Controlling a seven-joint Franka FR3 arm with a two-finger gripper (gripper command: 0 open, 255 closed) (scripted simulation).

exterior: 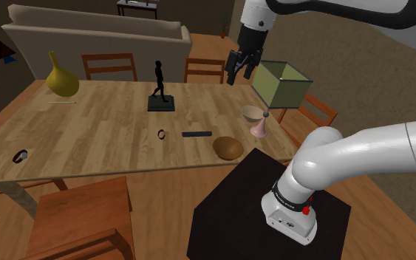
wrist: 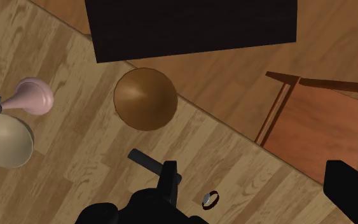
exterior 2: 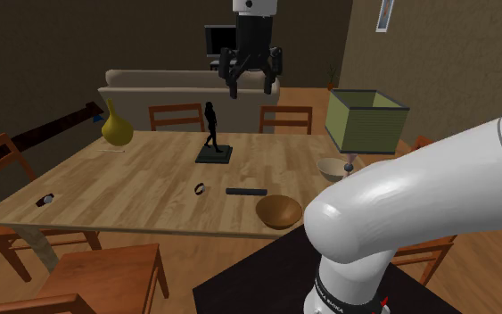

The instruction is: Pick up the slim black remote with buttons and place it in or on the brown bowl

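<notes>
Remote [exterior: 196, 134] flat on table [exterior: 95, 125], well below claw [exterior: 240, 74] | claw wide, empty | brown bowl [exterior: 228, 148] near it

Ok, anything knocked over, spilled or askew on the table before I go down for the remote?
Nothing stands out. The black remote lies flat on the table, the brown bowl sits upright close to the table's edge, and the figurine and yellow vase stand upright. Nothing spilled.

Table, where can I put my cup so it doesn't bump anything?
Bare wood lies between the yellow vase and the black figurine, and from the small ring toward the shoulder view's left. It's crowded around the brown bowl, pale bowl and green box.
</notes>
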